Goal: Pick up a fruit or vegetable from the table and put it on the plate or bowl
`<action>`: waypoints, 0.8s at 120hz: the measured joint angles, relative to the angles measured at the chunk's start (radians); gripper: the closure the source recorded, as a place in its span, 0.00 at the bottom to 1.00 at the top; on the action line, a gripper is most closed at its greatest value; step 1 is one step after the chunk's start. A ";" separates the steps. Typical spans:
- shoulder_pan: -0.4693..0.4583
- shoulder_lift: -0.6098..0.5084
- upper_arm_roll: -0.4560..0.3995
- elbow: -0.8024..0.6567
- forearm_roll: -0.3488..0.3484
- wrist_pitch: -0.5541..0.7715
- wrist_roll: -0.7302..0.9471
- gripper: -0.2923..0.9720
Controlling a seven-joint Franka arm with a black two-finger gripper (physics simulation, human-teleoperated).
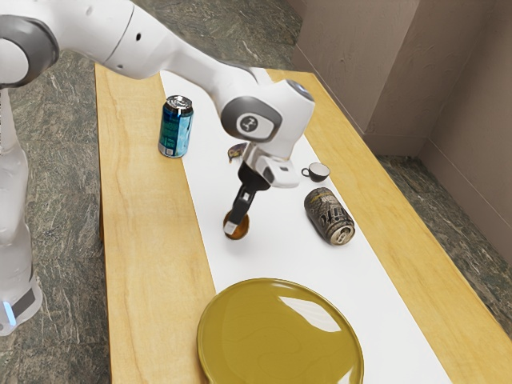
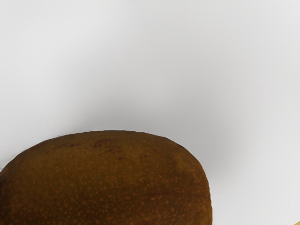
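Though grip unclear, pincer down on kiwi; runner beneath.

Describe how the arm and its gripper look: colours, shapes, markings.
The arm is glossy white with rounded links and grey joint caps; the wrist cap bears a small white mark. A boxy white hand carries the black gripper.
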 joint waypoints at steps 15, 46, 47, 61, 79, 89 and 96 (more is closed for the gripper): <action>-0.008 0.035 0.001 0.000 0.001 0.026 0.001 0.23; 0.001 0.059 -0.001 0.003 0.003 0.070 -0.004 0.36; 0.000 0.057 0.001 0.003 0.003 0.070 -0.005 0.36; 0.042 -0.007 -0.030 0.021 0.008 0.050 -0.023 0.39; -0.001 -0.087 -0.187 0.070 0.010 -0.001 -0.061 0.40; -0.012 -0.095 -0.265 0.092 0.006 -0.020 -0.083 0.40; -0.007 -0.097 -0.313 0.110 -0.002 -0.030 -0.098 0.40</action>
